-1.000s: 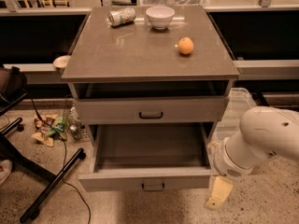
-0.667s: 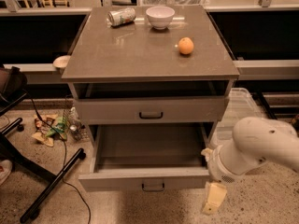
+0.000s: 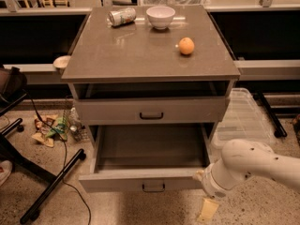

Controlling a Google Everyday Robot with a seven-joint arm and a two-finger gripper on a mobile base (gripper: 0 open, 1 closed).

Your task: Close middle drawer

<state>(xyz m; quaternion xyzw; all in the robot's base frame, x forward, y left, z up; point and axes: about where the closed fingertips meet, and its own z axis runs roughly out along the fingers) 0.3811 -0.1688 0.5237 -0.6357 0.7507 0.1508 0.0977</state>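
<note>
The middle drawer (image 3: pixel 145 178) is pulled far out of the grey cabinet (image 3: pixel 150 62). Its low flat front carries a small black handle (image 3: pixel 153 187), and its wide grey tray is empty. The top drawer (image 3: pixel 151 110) above it stands slightly out, with a dark gap under the cabinet top. The lowest drawer is hidden beneath the open one. My white arm (image 3: pixel 248 165) comes in from the lower right. Its wrist is by the right front corner of the middle drawer. My gripper (image 3: pixel 208 211) hangs below, near the floor, to the right of the drawer front.
On the cabinet top are a tipped can (image 3: pixel 122 16), a white bowl (image 3: pixel 161 17) and an orange (image 3: pixel 186 46). A clear plastic bin (image 3: pixel 243 118) stands right of the cabinet. Black chair legs (image 3: pixel 51 184), a cable and litter (image 3: pixel 51 128) lie on the floor at left.
My arm has moved left and down, bringing the wrist up to the drawer's right front corner. The drawer stays as far out as before.
</note>
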